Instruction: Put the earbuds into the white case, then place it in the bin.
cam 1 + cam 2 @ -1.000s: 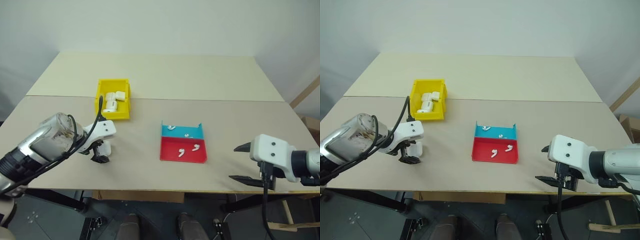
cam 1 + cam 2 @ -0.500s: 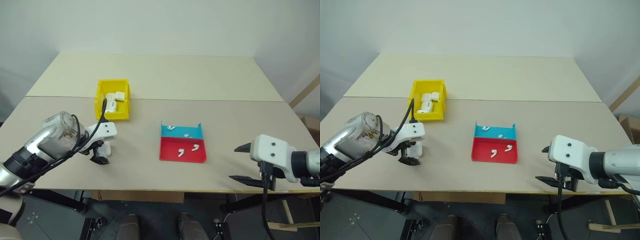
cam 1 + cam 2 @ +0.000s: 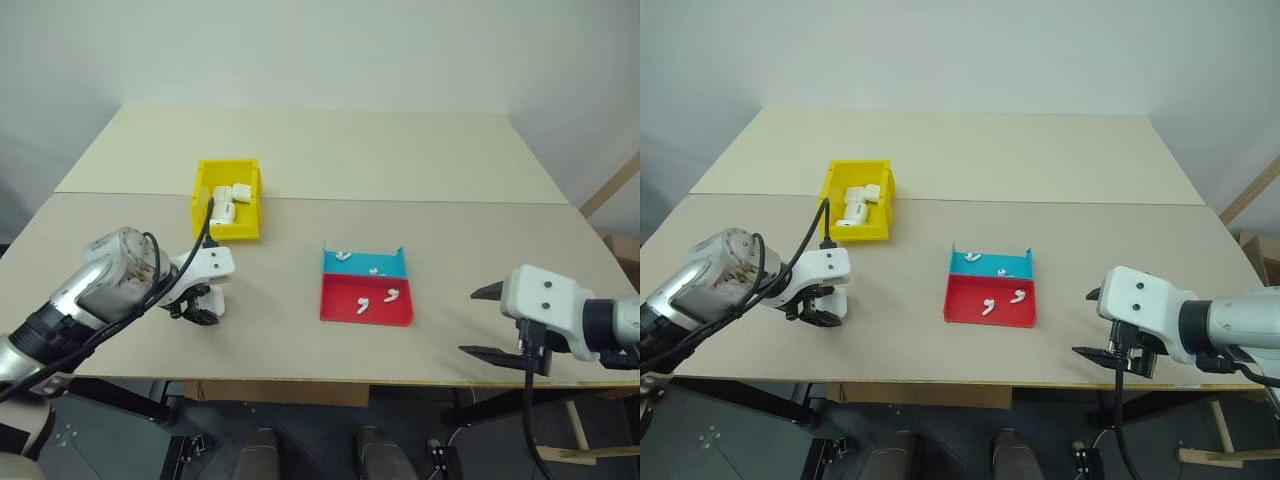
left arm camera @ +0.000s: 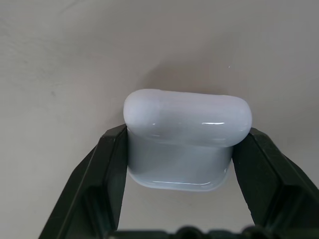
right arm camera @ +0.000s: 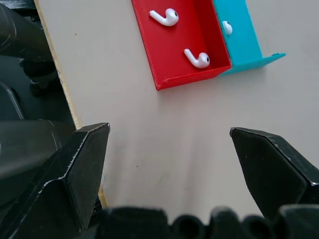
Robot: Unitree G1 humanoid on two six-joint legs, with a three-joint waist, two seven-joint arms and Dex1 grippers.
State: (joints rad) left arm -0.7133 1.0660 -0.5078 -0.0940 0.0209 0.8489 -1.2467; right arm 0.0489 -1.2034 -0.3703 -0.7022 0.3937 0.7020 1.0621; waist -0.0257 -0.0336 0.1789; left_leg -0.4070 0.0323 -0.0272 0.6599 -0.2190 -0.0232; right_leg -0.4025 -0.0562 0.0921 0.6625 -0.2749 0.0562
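Observation:
My left gripper (image 3: pixel 204 313) is shut on the white case (image 4: pixel 187 139), one black finger (image 4: pixel 107 169) pressed on each side and the lid closed. The case (image 3: pixel 211 299) is at table level near the front left; I cannot tell whether it touches the surface. Two earbuds (image 3: pixel 362 306) (image 3: pixel 392 294) lie in the red half of a flat tray (image 3: pixel 340 300), and others (image 3: pixel 343 254) lie in its blue half. The yellow bin (image 3: pixel 225 230) stands behind the left gripper. My right gripper (image 3: pixel 480 322) hangs open over the front right edge, empty, with the earbuds (image 5: pixel 164 16) ahead of it.
The bin holds several white cases (image 3: pixel 222 208). The table's front edge (image 3: pixel 330 381) runs just below both grippers. A seam (image 3: pixel 420 200) crosses the tabletop behind the tray. Bare tabletop lies between the left gripper and the tray.
The left gripper's fingers have shut on the white case, which stood between them while they were open. The right arm has kept still.

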